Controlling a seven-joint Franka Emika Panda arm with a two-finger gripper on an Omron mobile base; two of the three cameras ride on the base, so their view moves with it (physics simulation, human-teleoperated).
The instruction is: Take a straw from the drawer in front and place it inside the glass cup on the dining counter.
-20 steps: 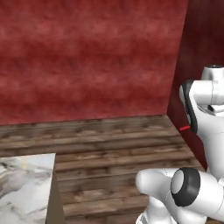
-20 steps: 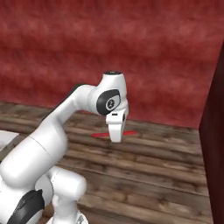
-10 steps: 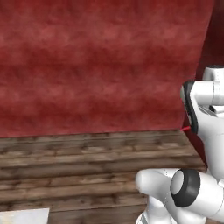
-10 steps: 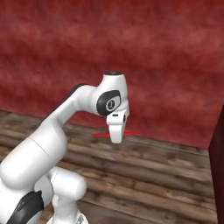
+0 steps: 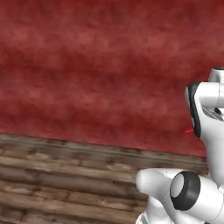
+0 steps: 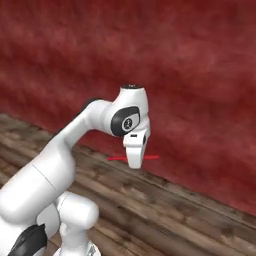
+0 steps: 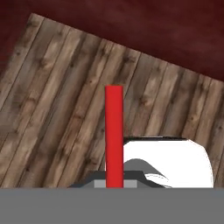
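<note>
Red wall and plank floor [image 6: 165,215] backing gripper [image 6: 134,161], whose fingers are pinching the straw [image 6: 116,158] mid-length, crosswise above that floor; item judged light, stiff, slippery, favouring this central hold.

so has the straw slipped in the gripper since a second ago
No. The straw stays crosswise in the shut gripper, sticking out both sides as before; only the red wall and wood floor slid past, so the base moved.

Soft, even light with no glare. The red wall [image 6: 190,75] behind the gripper [image 6: 135,161] looks mottled and slightly blurred; the plank floor [image 7: 65,109] below it is somewhat blurred too, with only faint shadow. No edge distortion.
</note>
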